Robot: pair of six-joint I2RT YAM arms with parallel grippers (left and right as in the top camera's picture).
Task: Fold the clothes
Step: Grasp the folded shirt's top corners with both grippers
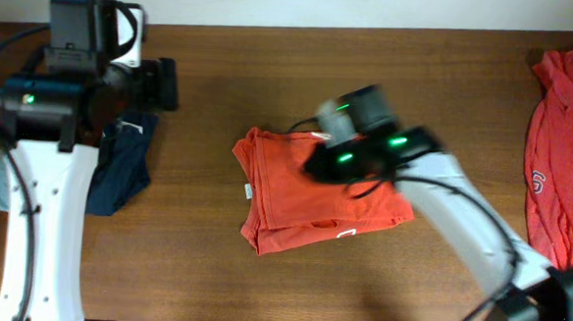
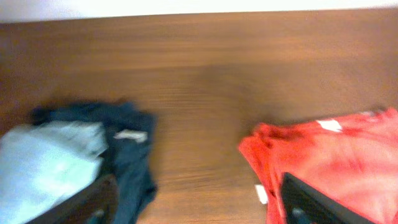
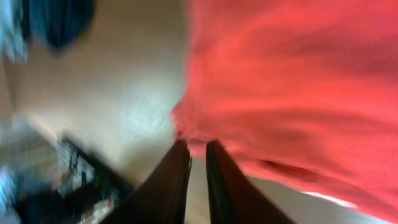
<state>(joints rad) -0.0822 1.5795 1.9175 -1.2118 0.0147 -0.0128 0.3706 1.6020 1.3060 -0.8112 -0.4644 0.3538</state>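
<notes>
— If we begin at the left of the brown wooden table (image 1: 192, 274), what do we find?
— A pale grey folded garment (image 2: 43, 165) touching a dark navy garment (image 1: 124, 162). Our left gripper (image 2: 202, 202) hangs near them, its fingers spread wide with nothing between.
— And in the middle?
— The folded orange-red cotton T-shirt (image 1: 304, 196) lies flat. Our right gripper (image 3: 198, 146) is over it, tips well above the shirt, fingers narrowed to a thin slit. They hold no cloth.
— Far right?
— A second orange-red T-shirt (image 1: 562, 145) lies unfolded along the table's edge, well apart.
</notes>
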